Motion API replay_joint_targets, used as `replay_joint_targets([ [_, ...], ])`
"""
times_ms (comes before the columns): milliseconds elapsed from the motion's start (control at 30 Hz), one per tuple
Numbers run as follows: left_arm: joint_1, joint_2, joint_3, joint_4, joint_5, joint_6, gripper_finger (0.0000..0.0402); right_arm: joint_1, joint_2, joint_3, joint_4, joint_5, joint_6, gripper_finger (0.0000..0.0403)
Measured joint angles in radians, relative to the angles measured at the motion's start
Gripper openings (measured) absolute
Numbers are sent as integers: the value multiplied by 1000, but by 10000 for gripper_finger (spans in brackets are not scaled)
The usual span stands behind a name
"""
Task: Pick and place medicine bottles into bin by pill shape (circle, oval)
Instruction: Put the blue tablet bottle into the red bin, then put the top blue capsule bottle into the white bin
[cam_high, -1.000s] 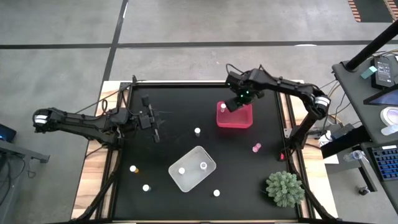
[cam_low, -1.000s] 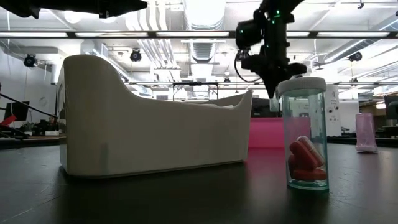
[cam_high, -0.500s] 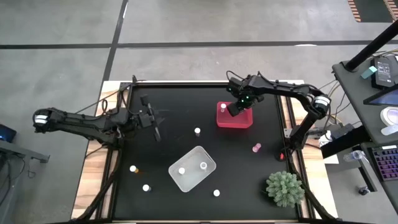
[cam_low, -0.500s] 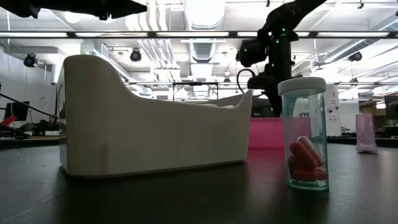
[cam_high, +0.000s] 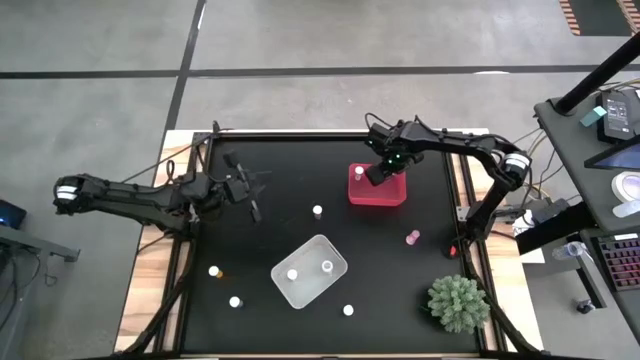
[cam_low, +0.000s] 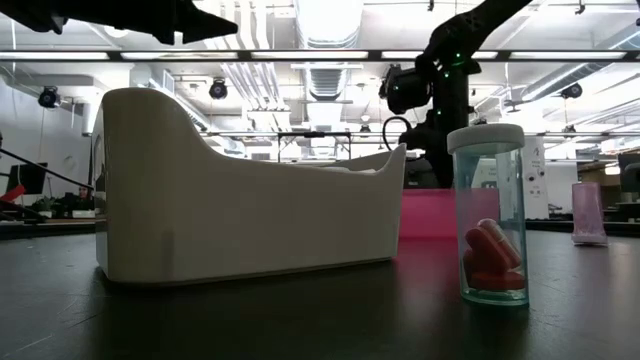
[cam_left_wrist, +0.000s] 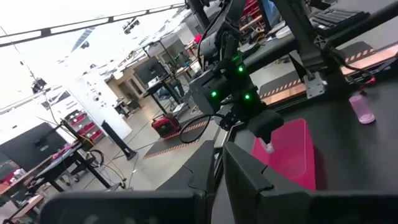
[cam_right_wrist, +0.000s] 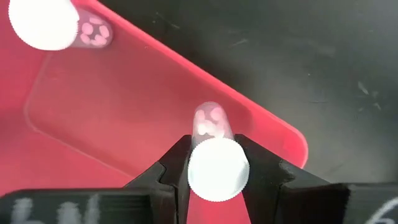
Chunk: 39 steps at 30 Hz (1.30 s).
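My right gripper (cam_high: 375, 172) is over the pink bin (cam_high: 392, 196) at the far middle of the table, shut on a small pink bottle with a white cap (cam_right_wrist: 217, 169); round pills show through its body. Another white-capped pink bottle (cam_right_wrist: 43, 25) stands in the bin's corner. My left gripper (cam_high: 250, 193) hovers shut and empty over the far left of the table. Loose bottles stand on the table: a white-capped one (cam_high: 317, 211), a pink one (cam_high: 412, 237), two at the near left (cam_high: 214, 271) (cam_high: 235, 301) and a teal one (cam_low: 488, 215) holding red oval pills. My right gripper pinches the pink bottle between its two fingers (cam_right_wrist: 177, 162), at the bottle's sides just under the cap (cam_right_wrist: 200, 134). The fingers come from above, pointing down. The bottle stands roughly upright, cap up, its body (cam_right_wrist: 210, 118) inside the bin; whether it touches the floor I cannot tell.
A white tray (cam_high: 334, 252) near the table's middle holds two bottles (cam_high: 292, 273) (cam_high: 327, 266). A spiky green plant (cam_high: 458, 302) stands at the near right corner. The black tabletop between the bin and the tray is bare apart from the loose bottles.
My right gripper, still shut on the pink bottle, has gone down and a little toward the near edge, from above the pink bin's far rim into the bin. It has stayed there for the last half second.
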<state>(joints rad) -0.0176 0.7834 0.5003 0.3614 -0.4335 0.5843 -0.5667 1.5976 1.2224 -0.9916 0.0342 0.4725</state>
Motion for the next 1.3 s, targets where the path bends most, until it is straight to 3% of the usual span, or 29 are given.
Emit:
replay_joint_targets([
  [500, 5, 2, -1, -3, -19, 4, 17, 1, 58, 0, 3, 29, -23, 121],
  [1000, 5, 2, -1, -3, -19, 4, 17, 1, 56, 1, 3, 45, -28, 198],
  [1300, 5, 2, -1, -3, -19, 4, 17, 6, 17, 65, -58, 46, -28, 206],
])
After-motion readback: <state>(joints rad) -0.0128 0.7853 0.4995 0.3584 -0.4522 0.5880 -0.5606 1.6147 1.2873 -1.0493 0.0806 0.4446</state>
